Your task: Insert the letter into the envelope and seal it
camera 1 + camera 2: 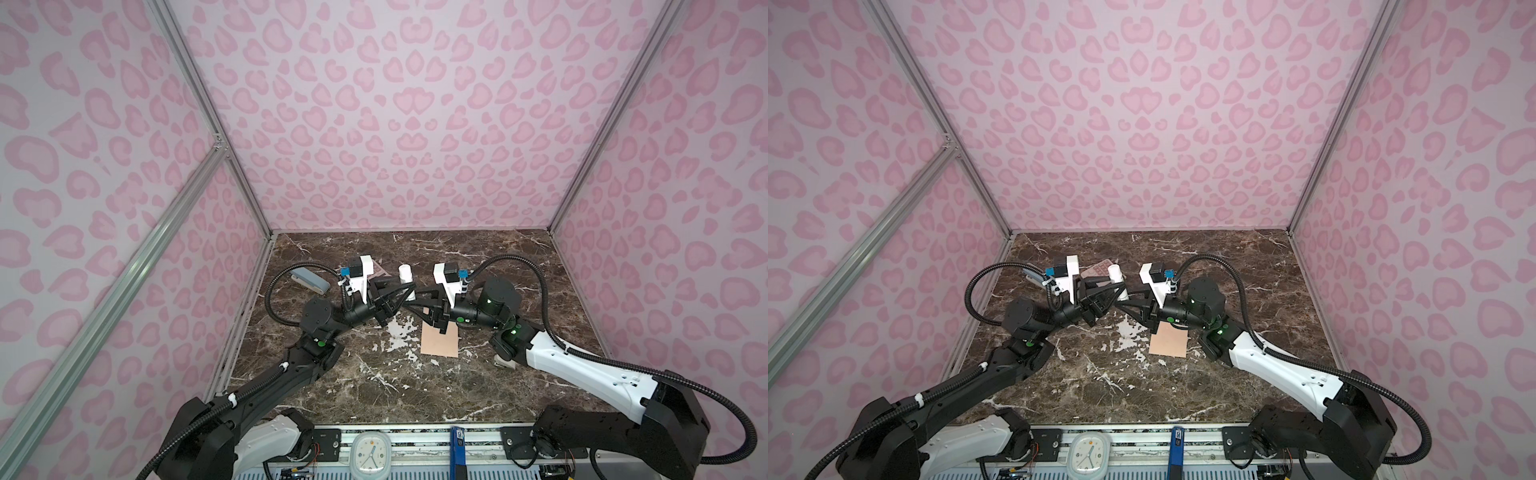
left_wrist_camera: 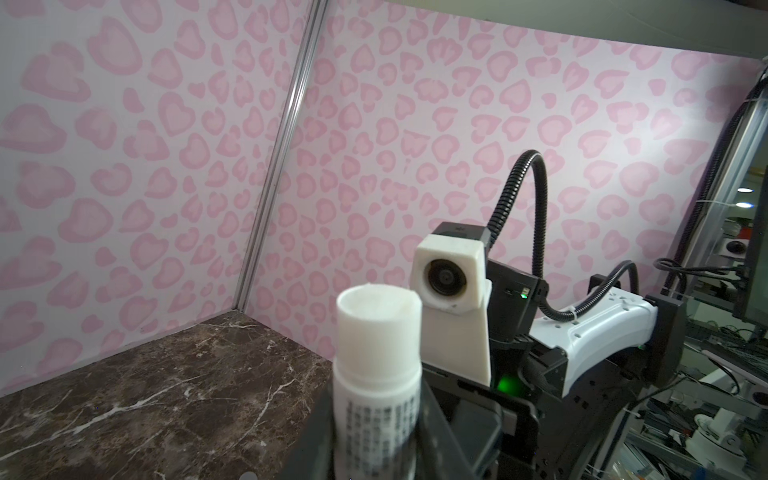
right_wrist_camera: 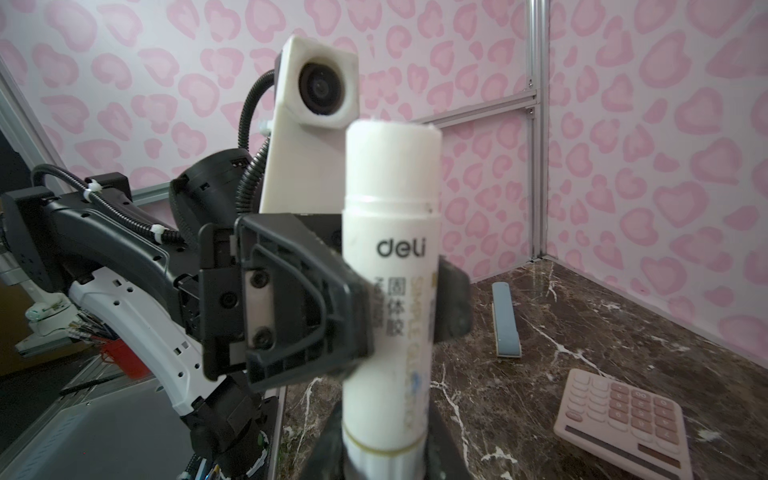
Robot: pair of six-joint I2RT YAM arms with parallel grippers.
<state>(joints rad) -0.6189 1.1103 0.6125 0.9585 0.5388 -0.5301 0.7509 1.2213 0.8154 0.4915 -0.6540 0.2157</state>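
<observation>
The peach-tan envelope (image 1: 440,345) lies flat on the brown marble table (image 1: 395,395), just right of centre in both top views, its upper edge hidden beneath the right arm. Just above it in the frame, a white glue stick (image 3: 390,174) is held between both arms. The left gripper (image 3: 397,316) pinches its barrel and the right gripper (image 3: 386,461) is closed around its base. A pink calculator (image 3: 623,419) and a slim grey-blue bar (image 3: 505,320) rest toward the table's upper left. Pink heart-print walls (image 1: 395,124) on aluminium posts (image 1: 199,95) enclose the scene.
</observation>
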